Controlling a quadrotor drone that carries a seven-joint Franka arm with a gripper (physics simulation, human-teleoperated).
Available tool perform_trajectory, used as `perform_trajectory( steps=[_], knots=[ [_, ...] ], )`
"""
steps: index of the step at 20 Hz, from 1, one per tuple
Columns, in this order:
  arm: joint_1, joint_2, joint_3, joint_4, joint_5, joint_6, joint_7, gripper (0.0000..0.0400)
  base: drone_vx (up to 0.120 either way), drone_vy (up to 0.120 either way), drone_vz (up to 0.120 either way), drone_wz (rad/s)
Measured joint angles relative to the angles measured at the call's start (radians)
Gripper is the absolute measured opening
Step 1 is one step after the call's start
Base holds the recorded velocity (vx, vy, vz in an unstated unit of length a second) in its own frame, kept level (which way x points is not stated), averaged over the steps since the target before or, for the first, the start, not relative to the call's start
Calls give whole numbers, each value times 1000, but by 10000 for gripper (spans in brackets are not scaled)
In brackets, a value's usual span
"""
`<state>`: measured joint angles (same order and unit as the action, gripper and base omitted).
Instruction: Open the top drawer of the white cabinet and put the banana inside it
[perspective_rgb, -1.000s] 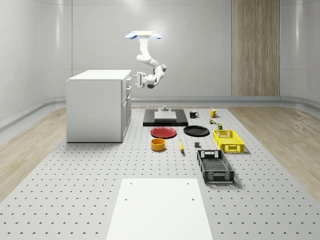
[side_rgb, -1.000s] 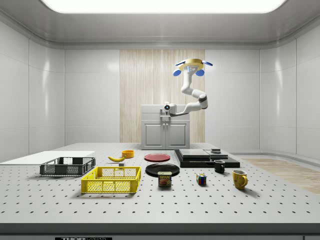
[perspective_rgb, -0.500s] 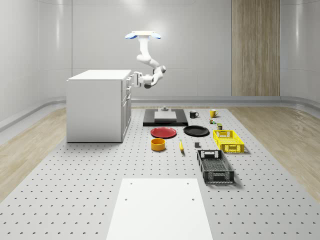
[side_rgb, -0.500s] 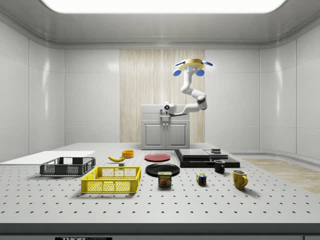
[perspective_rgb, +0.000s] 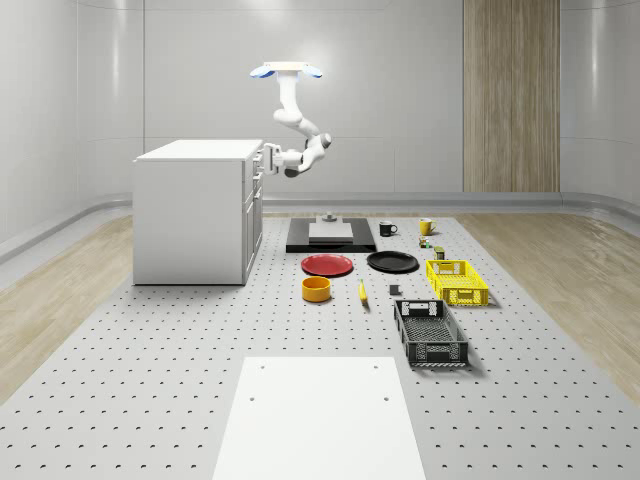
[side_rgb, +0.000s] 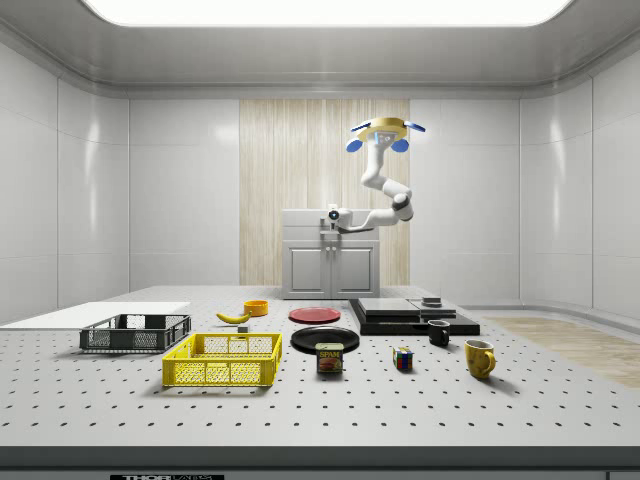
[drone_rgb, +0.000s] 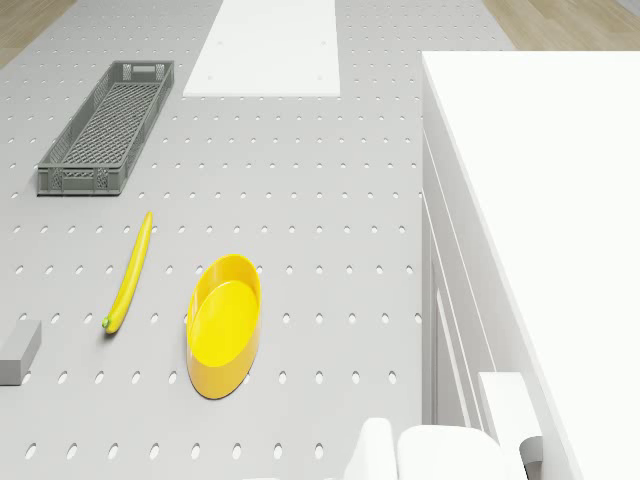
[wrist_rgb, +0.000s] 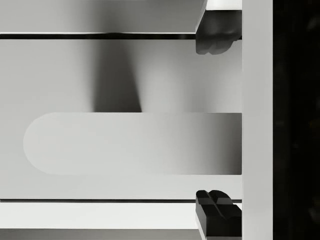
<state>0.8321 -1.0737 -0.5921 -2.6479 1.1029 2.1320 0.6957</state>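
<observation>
A: Two dark fingertips (wrist_rgb: 218, 46) of our gripper (wrist_rgb: 218, 125) stand apart, open, straddling the rounded white drawer handle (wrist_rgb: 132, 143) on the white cabinet (perspective_rgb: 195, 215); the drone (perspective_rgb: 287, 70) hovers beside it.

B: We judge the slim yellow banana (drone_rgb: 130, 272) light and soft; we'd hold its middle. It lies well below us on the perforated table (perspective_rgb: 150, 370), beside the yellow bowl (drone_rgb: 225, 323).

The perforated bench (perspective_rgb: 150, 380) carries the white cabinet (perspective_rgb: 195, 215), banana (perspective_rgb: 362, 291), yellow bowl (perspective_rgb: 317, 289), red plate (perspective_rgb: 327, 265), black plate (perspective_rgb: 392, 262) and two crates.
</observation>
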Motion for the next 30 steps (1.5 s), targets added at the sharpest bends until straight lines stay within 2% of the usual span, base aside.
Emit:
perform_trajectory(
  steps=[2, 4, 6, 8, 9, 10, 15, 16, 19, 22, 23, 25, 27, 28, 29, 30],
  knots=[
    [-2, 4, 4, 0, 7, 0, -4, 270, 0, 0, 0, 0],
    [-5, 8, 8, 0, 13, -2, -7, 205, 0, 0, 0, 0],
    [-8, 11, 11, 1, 16, -4, -8, 171, 0, 0, 0, 0],
    [-10, 11, 12, 1, 5, -4, -13, 169, 0, 0, 0, 0],
    [-11, 19, 8, -2, 15, -8, -47, 155, 0, 0, 0, 0],
    [-15, 20, 11, -1, 18, -10, -44, 144, 0, 0, 0, 0],
    [-41, 10, -3, 4, -12, -44, 12, 149, 0, 0, 0, 0],
    [-52, 23, -15, -2, -2, -59, -51, 139, 0, 0, 0, 0],
    [-82, 14, -28, 6, -24, -98, -26, 122, 0, 0, 0, 0],
    [-103, 3, -47, 15, -57, -130, 8, 133, 0, 0, 0, 0],
    [-111, 12, -62, 9, -60, -141, -44, 156, 0, 0, 0, 0],
    [-118, -12, -71, 24, -97, -158, 36, 147, 0, 0, 0, 0],
    [-126, -19, -89, 32, -119, -178, 45, 147, 0, 0, 0, 0],
    [-123, -38, -95, 41, -150, -183, 102, 194, 0, 0, 0, 0],
    [-123, -42, -106, 44, -163, -189, 97, 187, 0, 0, 0, 0],
    [-122, -57, -112, 53, -188, -196, 142, 223, 0, 0, 0, 0]
  ],
)
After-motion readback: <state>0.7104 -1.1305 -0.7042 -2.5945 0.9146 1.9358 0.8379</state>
